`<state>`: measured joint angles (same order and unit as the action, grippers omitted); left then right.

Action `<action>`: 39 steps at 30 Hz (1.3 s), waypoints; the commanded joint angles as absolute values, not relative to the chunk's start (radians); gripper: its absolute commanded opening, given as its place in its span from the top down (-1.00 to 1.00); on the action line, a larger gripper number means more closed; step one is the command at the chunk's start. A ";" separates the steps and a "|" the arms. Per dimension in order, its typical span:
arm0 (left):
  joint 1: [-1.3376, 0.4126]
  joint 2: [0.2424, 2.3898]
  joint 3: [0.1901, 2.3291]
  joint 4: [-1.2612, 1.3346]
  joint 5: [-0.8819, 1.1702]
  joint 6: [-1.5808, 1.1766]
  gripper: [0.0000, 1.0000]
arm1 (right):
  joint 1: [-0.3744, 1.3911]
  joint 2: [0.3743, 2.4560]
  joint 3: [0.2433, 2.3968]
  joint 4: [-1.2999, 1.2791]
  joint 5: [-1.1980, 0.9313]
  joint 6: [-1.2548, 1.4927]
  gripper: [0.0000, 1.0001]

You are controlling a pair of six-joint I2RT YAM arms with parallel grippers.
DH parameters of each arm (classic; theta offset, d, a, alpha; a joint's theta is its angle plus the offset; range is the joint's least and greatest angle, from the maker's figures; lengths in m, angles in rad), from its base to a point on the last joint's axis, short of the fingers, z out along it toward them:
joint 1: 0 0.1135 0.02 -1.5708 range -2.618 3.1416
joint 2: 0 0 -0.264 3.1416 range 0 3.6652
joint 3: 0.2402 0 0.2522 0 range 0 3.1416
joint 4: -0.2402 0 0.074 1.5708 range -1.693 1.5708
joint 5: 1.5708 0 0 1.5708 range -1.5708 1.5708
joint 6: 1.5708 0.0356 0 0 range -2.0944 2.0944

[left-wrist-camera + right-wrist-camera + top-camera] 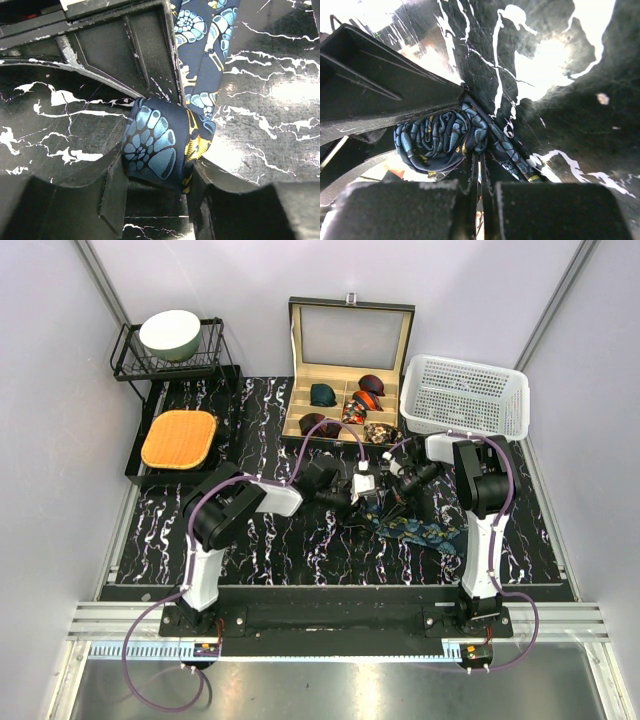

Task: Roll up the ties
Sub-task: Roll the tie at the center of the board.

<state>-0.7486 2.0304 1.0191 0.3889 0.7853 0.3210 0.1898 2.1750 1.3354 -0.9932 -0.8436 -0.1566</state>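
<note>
Between left fingers, navy tie

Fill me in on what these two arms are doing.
They are rolling a navy patterned tie at mid-table. The left end effector holds the rolled coil, while the right end effector is shut with its tips against the coil's side. The rest of the tie trails loose across the table. Other rolled ties sit in the open box behind.

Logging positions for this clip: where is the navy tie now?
Top view: navy tie lies right of table centre, beside the right arm, its coiled end in the left end effector.
</note>
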 commanded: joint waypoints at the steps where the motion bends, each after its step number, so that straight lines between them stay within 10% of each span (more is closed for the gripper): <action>1: -0.765 2.004 0.962 0.204 0.744 0.388 -0.02 | 0.209 2.226 1.359 -0.923 -0.640 -0.201 1.00; 16: -0.775 1.962 1.035 0.212 0.594 0.396 -0.97 | 0.259 2.224 1.364 -0.919 -0.569 -0.225 1.00; 31: -0.810 2.002 1.103 0.117 0.758 0.555 -0.97 | 0.262 2.241 1.379 -0.928 -0.584 -0.253 1.00; 39: -0.833 2.063 1.206 0.069 0.747 0.505 -0.38 | 0.265 2.241 1.379 -0.937 -0.592 -0.267 1.00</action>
